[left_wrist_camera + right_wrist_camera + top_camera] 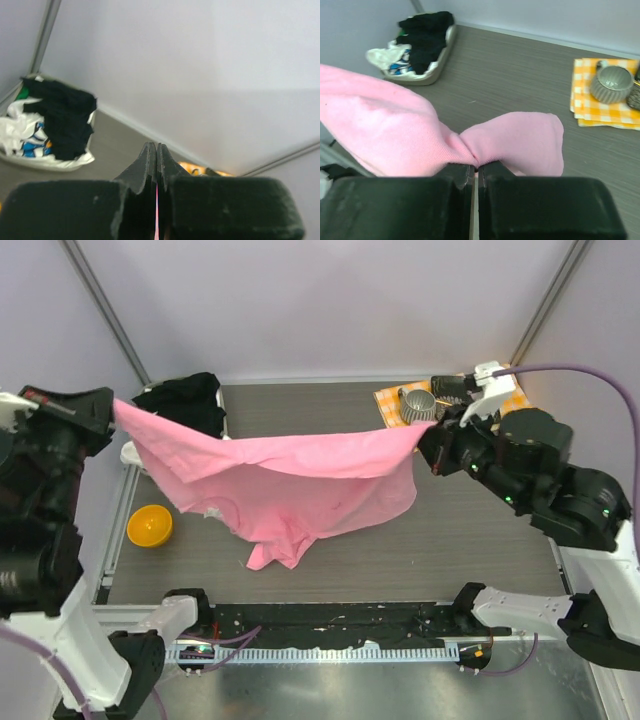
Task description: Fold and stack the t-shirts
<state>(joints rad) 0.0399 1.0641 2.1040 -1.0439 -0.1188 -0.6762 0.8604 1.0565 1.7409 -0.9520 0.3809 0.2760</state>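
Left claw: we see the left claw (112, 412) clamped on one corner of the pink t-shirt (290, 485), held high at the left edge of the bench (480, 540). In its wrist view only a thin pink sliver shows between the closed jaws.
Right claw: the right claw (432, 435) is closed on the opposite edge, with cloth bunched out to both sides of the jaws, above the far right of the bench.
Pink t-shirt: it is stretched between both claws with its top edge sagging slightly, and its lower part drapes down to the middle of the bench.
Other t-shirts: we find the other t-shirts (185, 398), black and white, heaped in a pale tray (437, 70) at the far left corner.
Checked cloth: the checked cloth (585, 107) lies at the far right corner with a grey ribbed cup (611, 82) on it.
Bowl: an orange bowl (150, 525) sits by the bench's left edge.
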